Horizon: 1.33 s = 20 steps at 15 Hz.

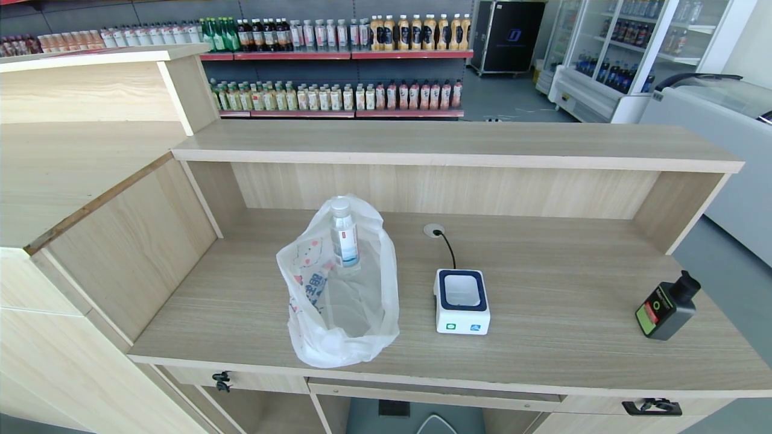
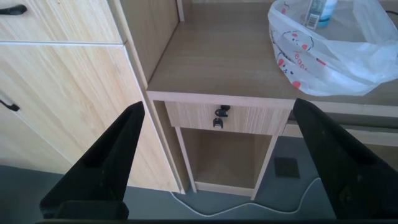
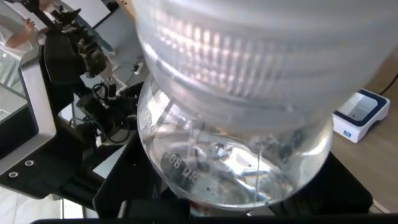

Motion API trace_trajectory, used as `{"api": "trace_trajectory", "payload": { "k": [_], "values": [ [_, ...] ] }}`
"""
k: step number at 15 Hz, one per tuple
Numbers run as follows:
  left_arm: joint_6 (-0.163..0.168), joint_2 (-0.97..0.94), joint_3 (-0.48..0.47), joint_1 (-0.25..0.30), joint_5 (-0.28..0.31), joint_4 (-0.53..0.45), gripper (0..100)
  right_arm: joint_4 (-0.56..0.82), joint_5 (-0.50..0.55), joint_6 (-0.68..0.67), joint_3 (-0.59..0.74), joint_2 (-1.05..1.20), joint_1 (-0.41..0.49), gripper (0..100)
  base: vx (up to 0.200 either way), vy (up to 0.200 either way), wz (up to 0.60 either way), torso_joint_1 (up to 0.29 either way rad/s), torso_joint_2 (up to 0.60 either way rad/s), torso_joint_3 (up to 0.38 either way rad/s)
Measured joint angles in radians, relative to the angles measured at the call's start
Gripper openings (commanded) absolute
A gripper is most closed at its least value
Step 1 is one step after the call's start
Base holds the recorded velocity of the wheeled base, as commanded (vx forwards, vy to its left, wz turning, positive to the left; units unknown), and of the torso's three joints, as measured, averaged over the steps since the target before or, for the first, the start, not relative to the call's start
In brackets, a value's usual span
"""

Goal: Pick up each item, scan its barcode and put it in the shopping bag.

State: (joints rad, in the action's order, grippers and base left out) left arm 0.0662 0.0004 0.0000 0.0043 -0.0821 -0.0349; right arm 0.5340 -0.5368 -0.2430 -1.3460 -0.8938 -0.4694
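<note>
Right gripper holds clear bottle, left gripper empty

Right gripper (image 3: 231, 198) looks clamped on a clear bottle (image 3: 236, 112): dark fingers sit either side of it low down, and its ribbed cap and clear shoulder are right up against the wrist camera. The scanner (image 3: 364, 112) sits on the worktop (image 1: 561, 271) ahead of this gripper, well past the held bottle.

Left gripper (image 2: 219, 106) is spread wide with nothing between the fingers. It hangs above worktop level, facing the drawer front. The shopping bag (image 2: 336, 56) is ahead of it and lower down, well apart, with one bottle (image 1: 344, 238) standing inside.

A dark bottle (image 1: 666, 307) with a green label stands on the worktop, well apart from the scanner. It is probably closer to the right gripper than the left.

Handling guesses:
- Clear bottle: thin plastic that dents under a hard squeeze, with a smooth, slippery skin. The mid-body is the best hold. Some weight if it is full.
- Dark bottle: stiff body and narrow cap, so take it across the body below the neck.
- Shopping bag: soft film, and the mouth may collapse
</note>
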Motion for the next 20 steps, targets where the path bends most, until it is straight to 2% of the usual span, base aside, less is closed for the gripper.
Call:
{"api": "trace_trajectory", "payload": {
  "k": [3,6,7,11,14,16,20],
  "values": [
    [0.0,0.0,0.0,0.0,0.0,0.0,100,-0.009,0.017,0.006,0.013,-0.007,0.004,0,0.0,0.0,0.0,0.0,0.0,0.0],
    [0.0,0.0,0.0,0.0,0.0,0.0,100,-0.082,0.17,0.083,0.07,-0.039,0.036,0,0.0,0.0,0.0,0.0,0.0,0.0],
    [0.0,0.0,0.0,0.0,0.0,0.0,100,-0.163,0.234,0.136,0.113,-0.061,0.07,0,0.0,0.0,0.0,0.0,0.0,0.0],
    [0.0,0.0,0.0,0.0,0.0,0.0,100,-0.664,0.43,0.39,0.354,-0.212,0.264,0,0.0,0.0,0.0,0.0,0.0,0.0],
    [0.0,0.0,0.0,0.0,0.0,0.0,100,-1.066,0.473,0.571,0.557,-0.326,0.4,0,0.0,0.0,0.0,0.0,0.0,0.0],
    [0.0,0.0,0.0,0.0,0.0,0.0,100,-1.176,0.481,0.665,0.641,-0.388,0.478,0,0.0,0.0,0.0,0.0,0.0,0.0],
    [0.0,0.0,0.0,0.0,0.0,0.0,100,-1.239,0.477,0.724,0.661,-0.464,0.528,0,0.0,0.0,0.45,0.002,0.0,0.003]
  ]
}}
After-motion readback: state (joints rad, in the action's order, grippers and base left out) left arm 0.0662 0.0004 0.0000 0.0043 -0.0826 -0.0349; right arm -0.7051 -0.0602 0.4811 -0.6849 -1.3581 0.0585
